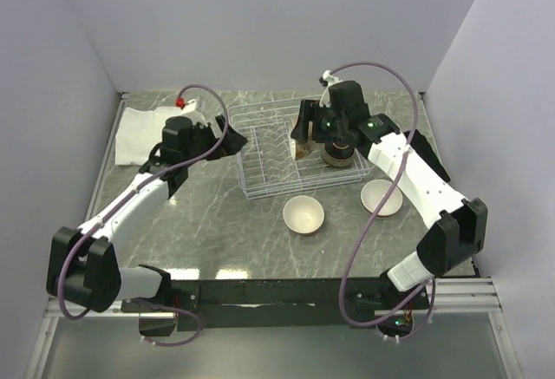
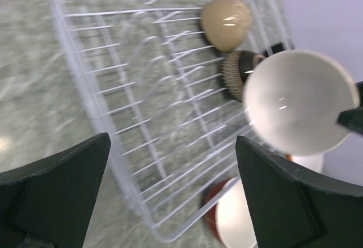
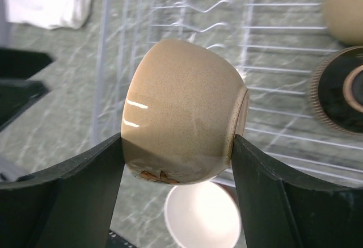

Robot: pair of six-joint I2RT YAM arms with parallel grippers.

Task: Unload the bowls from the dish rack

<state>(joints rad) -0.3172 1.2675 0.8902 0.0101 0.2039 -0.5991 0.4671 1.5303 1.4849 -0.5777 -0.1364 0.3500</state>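
Note:
The white wire dish rack [image 1: 260,166] stands mid-table. My right gripper [image 3: 178,146] is shut on a tan bowl [image 3: 184,129], held on its side above the rack; its cream inside [image 2: 295,100] faces the left wrist camera. In the rack sit another tan bowl [image 2: 227,22] and a ribbed black-brown bowl [image 1: 342,155]. Two bowls stand on the table in front of the rack: a dark red one [image 1: 303,214] with a cream inside, and one further right [image 1: 381,197]. My left gripper [image 2: 173,197] is open and empty by the rack's left side [image 1: 217,132].
A folded white cloth [image 1: 143,132] lies at the back left of the grey marble table [image 1: 199,231]. Plain walls close in the back and both sides. The rack's upright tines [image 1: 269,153] rise between the two grippers.

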